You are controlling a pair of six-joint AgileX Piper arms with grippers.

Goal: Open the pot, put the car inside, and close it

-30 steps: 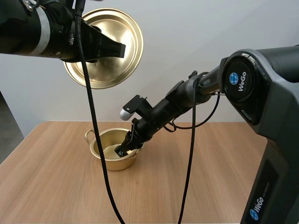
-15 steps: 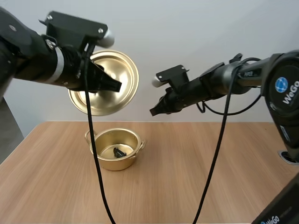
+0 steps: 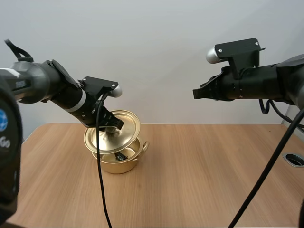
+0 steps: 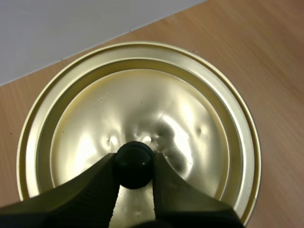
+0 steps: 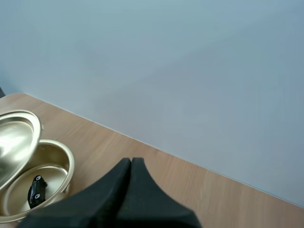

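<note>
Light wood tabletop meets a plain pale wall behind it, and the golden pot stands on the wood toward my left side. From the high view, the left gripper holds the golden lid tilted over the pot, covering its back and left part; whether the lid's lower edge touches the rim I cannot tell. The small dark car shows through the gap, lying on the pot's floor. The right gripper hangs high above the table, well apart from the pot and pointing toward my left arm. The left wrist view adds what the high view hides: the two black fingers pinch the lid's round black knob between them, and the lid's top carries concentric rings with bare wood beside it. The right wrist view shows the right gripper's fingers lying pressed together as one dark wedge, holding nothing, and looks past them into the uncovered side of the pot, where the car rests near the wall under the raised lid.
</note>
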